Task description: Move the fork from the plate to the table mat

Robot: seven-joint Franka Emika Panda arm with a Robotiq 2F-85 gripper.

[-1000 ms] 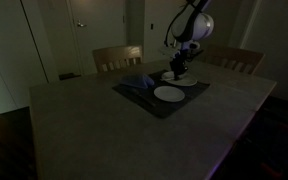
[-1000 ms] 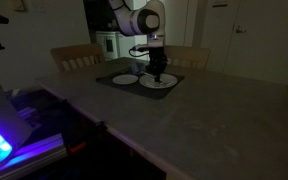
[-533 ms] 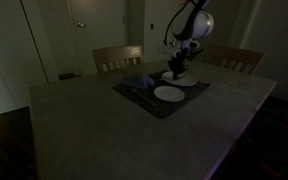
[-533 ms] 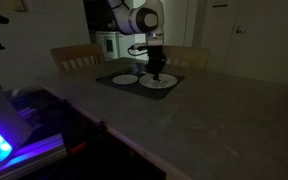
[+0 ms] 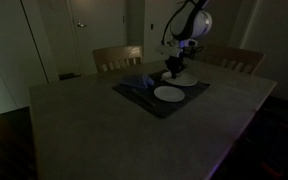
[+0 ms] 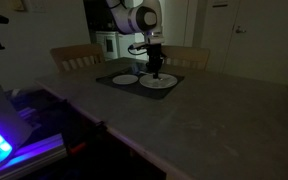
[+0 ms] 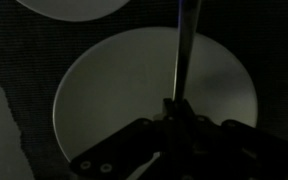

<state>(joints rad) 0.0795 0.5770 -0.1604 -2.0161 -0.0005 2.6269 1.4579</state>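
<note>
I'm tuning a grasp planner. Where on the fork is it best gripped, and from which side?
Grip the fork by its thin handle, near the end, from above, jaws across its narrow width: it is a long slim strip over the plate. The gripper appears shut on it so.

Dim, grainy views; blue-violet glow at one edge.

Glossy white rounded robot arm (image 6: 134, 17), bulbous joint housings, dark bands at joints; same in both exterior views. Thin black cable loop (image 6: 137, 48) by the wrist. Matte black gripper (image 7: 176, 108): flat linkage bars, small round pivot holes.
</note>
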